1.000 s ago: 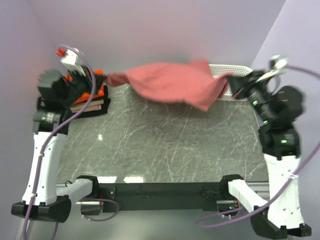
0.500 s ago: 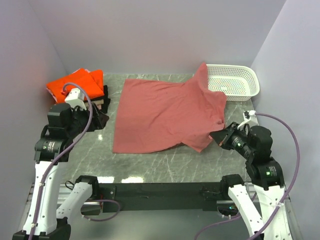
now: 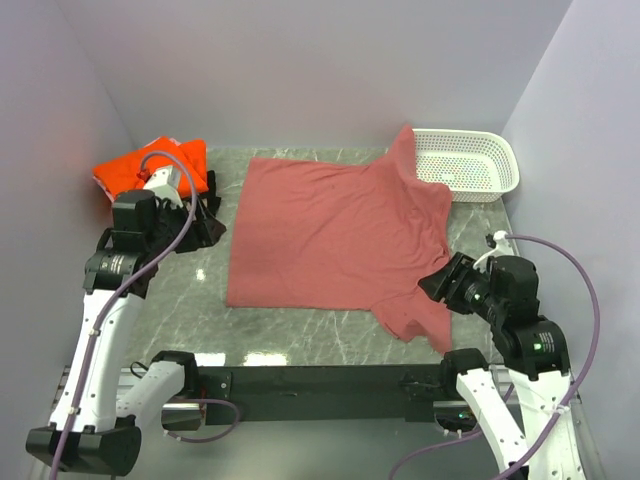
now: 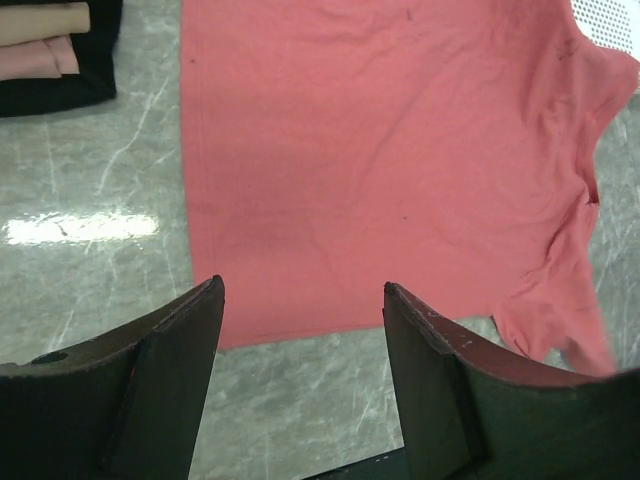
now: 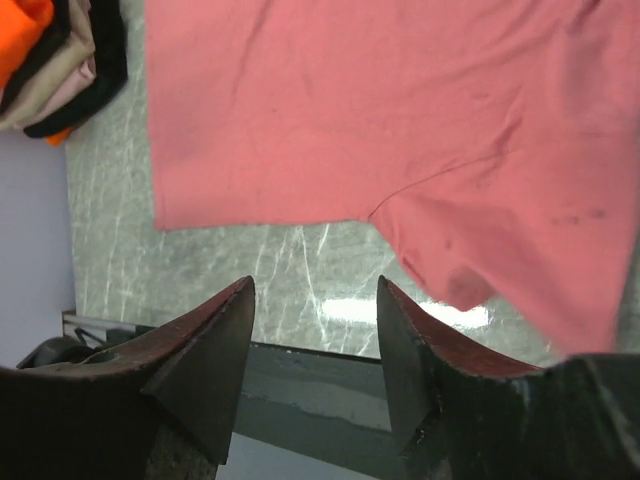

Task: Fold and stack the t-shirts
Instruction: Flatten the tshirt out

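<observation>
The salmon t-shirt [image 3: 335, 235] lies spread flat on the marble table [image 3: 180, 300], one sleeve reaching to the basket's left rim. The other t-shirts are a folded stack [image 3: 140, 172] at the back left, bright orange on top. My left gripper [image 3: 205, 225] hovers open beside the shirt's left edge, nothing between its fingers. In the left wrist view that gripper [image 4: 302, 288] frames the hem of the shirt [image 4: 380, 150]. My right gripper [image 3: 440, 282] stands open by the near right sleeve. In the right wrist view it [image 5: 315, 283] is empty above the table edge, the shirt [image 5: 400, 120] ahead of it.
A white perforated basket [image 3: 467, 165] sits at the back right corner. The folded stack [image 5: 60, 60] shows orange, beige and black layers. A black rail [image 3: 330, 380] runs along the table's near edge. Purple walls close in on three sides.
A second ago both grippers held the shirt stretched in the air. It now lies flat on the table and both grippers have opened and let go, the right one last.
</observation>
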Available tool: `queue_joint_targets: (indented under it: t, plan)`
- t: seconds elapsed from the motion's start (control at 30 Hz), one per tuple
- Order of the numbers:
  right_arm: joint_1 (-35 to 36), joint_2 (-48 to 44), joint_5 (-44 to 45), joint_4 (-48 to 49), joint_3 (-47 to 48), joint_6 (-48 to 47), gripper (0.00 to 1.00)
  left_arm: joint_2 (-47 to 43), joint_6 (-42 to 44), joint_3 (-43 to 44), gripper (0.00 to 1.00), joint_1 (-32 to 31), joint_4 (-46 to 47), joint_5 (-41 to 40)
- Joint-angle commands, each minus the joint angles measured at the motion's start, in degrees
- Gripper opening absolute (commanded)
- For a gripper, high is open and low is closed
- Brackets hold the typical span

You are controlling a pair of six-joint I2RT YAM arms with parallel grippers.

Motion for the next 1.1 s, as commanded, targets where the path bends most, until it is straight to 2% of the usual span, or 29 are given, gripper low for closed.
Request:
queue_joint_targets:
  t: [0.0,0.13,0.27,0.33,0.53,0.7,0.9,1.07]
  plan:
    - [0.3,-0.3,3.4,0.0,3.6,-0.2,0.60,0.8,-2.2,-0.6,0.70,-0.4,5.8,2.4]
    - [0.3,1.6,3.6,4.6,1.4,0.0,0.60,2.9,-4.9,-2.3,0.70,-5.0,10.5,-1.0]
    - [0.4,4.6,3.0,11.7,-3.2,1.1,0.60,8.5,-8.0,-3.5,0.70,-17.9,14.7,-9.2]
    - [0.5,6.7,4.1,15.6,-4.6,0.9,0.60,11.1,-8.5,-3.8,0.71,-20.4,17.0,-10.4]
    - [2.4,14.5,10.0,21.1,-9.5,-0.9,0.59,17.9,-10.4,-7.4,0.72,-21.2,18.1,-15.6]
    - [12.8,18.7,14.2,25.8,-13.8,2.7,0.59,14.9,-16.7,-13.4,0.74,-21.1,15.1,-27.9]
    - [18.7,25.2,13.2,32.3,-15.3,5.1,0.59,11.0,-28.5,-22.4,0.74,-21.1,13.2,-27.9]
    - [19.2,28.6,12.5,34.8,-14.2,3.2,0.59,7.8,-38.5,-29.6,0.70,-21.2,10.7,-30.8]
